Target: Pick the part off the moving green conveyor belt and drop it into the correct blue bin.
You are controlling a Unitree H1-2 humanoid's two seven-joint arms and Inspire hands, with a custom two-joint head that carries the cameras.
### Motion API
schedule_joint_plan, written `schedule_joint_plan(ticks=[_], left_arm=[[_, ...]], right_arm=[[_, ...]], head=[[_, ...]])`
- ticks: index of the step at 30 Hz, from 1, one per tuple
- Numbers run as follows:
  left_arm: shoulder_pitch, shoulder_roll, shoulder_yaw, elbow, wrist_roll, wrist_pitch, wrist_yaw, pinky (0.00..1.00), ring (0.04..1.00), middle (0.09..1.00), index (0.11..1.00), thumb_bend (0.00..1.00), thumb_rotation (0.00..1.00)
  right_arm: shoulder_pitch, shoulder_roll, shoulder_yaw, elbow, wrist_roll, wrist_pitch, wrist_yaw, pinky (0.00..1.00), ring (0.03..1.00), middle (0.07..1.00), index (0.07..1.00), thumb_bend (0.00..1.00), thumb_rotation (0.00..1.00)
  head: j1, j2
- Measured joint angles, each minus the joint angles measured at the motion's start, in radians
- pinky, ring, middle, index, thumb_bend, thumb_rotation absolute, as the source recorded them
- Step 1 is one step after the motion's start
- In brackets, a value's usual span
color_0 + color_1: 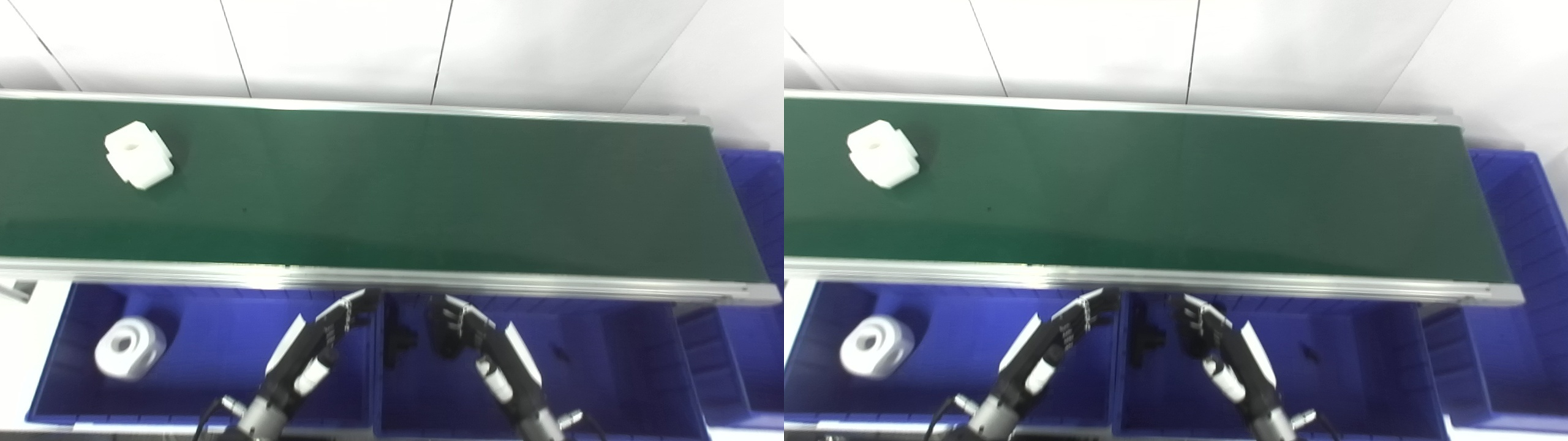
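Belt (392, 196) rail hides neither hand's fingertips

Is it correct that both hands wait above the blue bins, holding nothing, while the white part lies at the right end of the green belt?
Not quite. In the left eye view the white part lies at the left end of the green belt; the rest holds.

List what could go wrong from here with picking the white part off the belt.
1. The white part lies far left on the green belt, near the far rail, while both the left hand and right hand hang low over the blue bins; a late reach may miss it.
2. The part is blocky with notches; a grasp may slip.
3. Its shape differs from the rounded piece in the left bin, so mis-sorting is possible.
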State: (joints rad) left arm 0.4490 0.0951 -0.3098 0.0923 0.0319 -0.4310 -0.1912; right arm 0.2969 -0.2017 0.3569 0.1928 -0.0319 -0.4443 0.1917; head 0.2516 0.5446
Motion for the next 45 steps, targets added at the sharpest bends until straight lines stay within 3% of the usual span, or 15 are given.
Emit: schedule_joint_plan(ticks=[7, 12, 29, 45], left_arm=[[-0.029, -0.007, -0.016, 0.055, 0.007, -0.001, 0.028, 0.78, 0.833, 0.836, 0.799, 0.85, 0.97], [-0.049, -0.007, -0.023, 0.085, 0.008, -0.005, 0.045, 0.76, 0.822, 0.828, 0.787, 0.86, 0.97], [-0.079, 0.02, -0.066, 0.105, 0.019, -0.02, 0.091, 0.75, 0.81, 0.82, 0.778, 0.8, 0.98], [-0.089, 0.035, -0.113, 0.098, 0.038, -0.02, 0.146, 0.71, 0.79, 0.807, 0.76, 0.81, 0.98]], right_arm=[[-0.016, 0.004, -0.007, 0.052, 0.003, 0.0, 0.0, 0.71, 0.786, 0.821, 0.799, 0.91, 1.0], [-0.033, 0.009, -0.015, 0.092, 0.005, 0.0, 0.002, 0.69, 0.774, 0.809, 0.788, 0.91, 0.99], [-0.043, 0.012, -0.043, 0.108, 0.025, 0.0, 0.052, 0.71, 0.788, 0.825, 0.799, 0.9, 0.99], [-0.047, 0.014, -0.052, 0.113, 0.02, 0.0, 0.066, 0.72, 0.805, 0.842, 0.817, 0.9, 0.99]], head=[[0.041, -0.078], [0.048, -0.101], [0.132, -0.104], [0.132, -0.083]])
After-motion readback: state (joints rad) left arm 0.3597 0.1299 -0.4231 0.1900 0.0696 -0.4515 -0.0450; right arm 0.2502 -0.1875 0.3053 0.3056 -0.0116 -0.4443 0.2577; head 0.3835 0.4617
